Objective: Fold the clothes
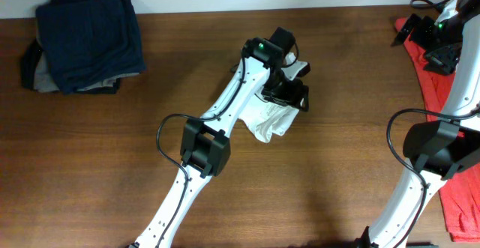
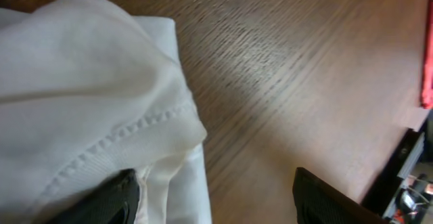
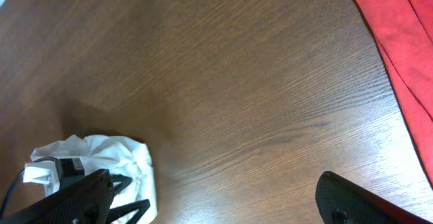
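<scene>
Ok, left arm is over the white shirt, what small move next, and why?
Probably shift the left gripper sideways until the stitched hem of the white T-shirt sits between its fingers. The jaws stand open with mostly bare table between them and the bunched cloth at one finger only, so closing here would likely catch little.

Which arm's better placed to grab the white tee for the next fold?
Left. The left gripper hangs open directly over the bunched white T-shirt, cloth by one finger. The right gripper, also open, is over bare table beside the red garment, well away.
</scene>
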Action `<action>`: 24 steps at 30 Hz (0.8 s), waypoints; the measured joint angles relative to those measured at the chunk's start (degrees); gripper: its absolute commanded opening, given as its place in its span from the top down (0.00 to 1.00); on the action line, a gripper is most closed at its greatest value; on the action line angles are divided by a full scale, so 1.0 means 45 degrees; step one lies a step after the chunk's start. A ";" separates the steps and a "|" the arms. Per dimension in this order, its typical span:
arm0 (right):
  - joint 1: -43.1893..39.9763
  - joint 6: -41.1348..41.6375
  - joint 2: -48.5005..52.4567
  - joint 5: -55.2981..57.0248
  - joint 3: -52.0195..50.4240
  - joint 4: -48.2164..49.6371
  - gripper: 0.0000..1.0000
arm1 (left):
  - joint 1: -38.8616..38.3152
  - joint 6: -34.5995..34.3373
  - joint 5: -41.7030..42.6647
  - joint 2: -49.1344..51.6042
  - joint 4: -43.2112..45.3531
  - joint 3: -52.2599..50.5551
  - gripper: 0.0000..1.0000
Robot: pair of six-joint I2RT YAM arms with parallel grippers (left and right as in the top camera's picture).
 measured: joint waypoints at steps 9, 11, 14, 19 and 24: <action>0.0000 0.0005 0.0000 0.0000 0.0000 0.0000 0.01 | 0.1758 0.0520 -0.0641 -0.2093 -0.3249 0.1996 0.69; 0.0000 0.0000 0.0000 0.0000 0.0000 0.0000 0.01 | 0.1690 0.0495 -0.1311 -0.2181 -0.3225 -0.0291 0.70; 0.0000 0.0005 0.0000 0.0000 0.0000 0.0005 0.01 | 0.1224 0.0563 -0.1506 -0.1982 -0.2399 -0.3706 0.68; 0.0000 0.0010 0.0000 -0.0005 0.0000 0.0000 0.01 | 0.0350 0.0680 -0.1409 -0.1953 -0.1409 -0.4838 0.56; 0.0000 0.0000 0.0000 0.0000 0.0000 0.0000 0.01 | 0.1341 0.0753 -0.1394 -0.2744 -0.3026 -0.0573 0.05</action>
